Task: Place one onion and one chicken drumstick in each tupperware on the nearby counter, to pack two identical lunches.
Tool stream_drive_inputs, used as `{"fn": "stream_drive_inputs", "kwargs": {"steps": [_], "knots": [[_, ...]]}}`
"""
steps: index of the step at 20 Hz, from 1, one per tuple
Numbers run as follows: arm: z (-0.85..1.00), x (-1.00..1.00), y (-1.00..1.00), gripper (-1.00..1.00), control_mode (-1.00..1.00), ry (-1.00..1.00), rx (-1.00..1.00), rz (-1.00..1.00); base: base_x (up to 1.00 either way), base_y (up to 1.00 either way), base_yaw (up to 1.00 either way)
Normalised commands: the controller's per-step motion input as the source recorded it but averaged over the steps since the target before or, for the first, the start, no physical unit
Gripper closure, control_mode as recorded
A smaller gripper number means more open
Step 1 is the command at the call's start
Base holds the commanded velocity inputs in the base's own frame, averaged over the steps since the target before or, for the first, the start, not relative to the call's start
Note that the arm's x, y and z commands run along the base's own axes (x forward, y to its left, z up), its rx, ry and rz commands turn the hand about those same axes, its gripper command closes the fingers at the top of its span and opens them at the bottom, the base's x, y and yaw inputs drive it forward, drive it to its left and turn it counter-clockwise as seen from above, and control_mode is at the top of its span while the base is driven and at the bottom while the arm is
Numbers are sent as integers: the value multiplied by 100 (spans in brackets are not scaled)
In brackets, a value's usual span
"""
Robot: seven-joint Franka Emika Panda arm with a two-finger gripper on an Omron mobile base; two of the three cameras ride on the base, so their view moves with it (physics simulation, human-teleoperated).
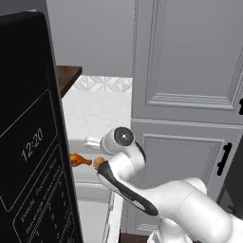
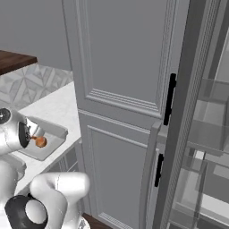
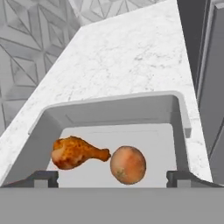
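A light-grey tupperware [image 3: 179, 114] rests on the white marble counter [image 3: 131, 57]. Inside it, a glossy orange-brown chicken drumstick [image 3: 74, 152] lies on the left and a round tan onion [image 3: 127, 164] sits just right of its bone end. My gripper [image 3: 113, 179] hovers over the container's near side, open, with its two fingertips [image 3: 43, 178] spread wide and nothing between them. From the left base view, the drumstick [image 1: 79, 160] and part of the onion [image 1: 98, 162] peek out beside my wrist. The right base view shows the onion [image 2: 40, 142] in the tupperware [image 2: 56, 130].
A black microwave [image 1: 28, 142] with a clock display stands close on the left. Tall grey cabinet doors [image 1: 190, 95] with black handles rise right of the counter. A dark wooden shelf [image 1: 69, 76] and a tiled backsplash [image 3: 35, 35] lie behind.
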Motion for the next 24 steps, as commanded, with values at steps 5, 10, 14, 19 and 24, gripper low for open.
{"fn": "stream_drive_inputs", "kwargs": {"steps": [5,10,14,19,24], "knots": [[100,-64,-51,-100,-100,-9,5,-1,0,0,0],[96,-61,-51,-100,-100,0,8,-2,0,0,0],[81,-92,-33,-100,-100,6,-1,1,0,0,0],[46,-83,-33,-100,-100,9,-20,5,0,0,0],[0,-70,-74,-100,-100,1,-20,8,0,0,0]]}}
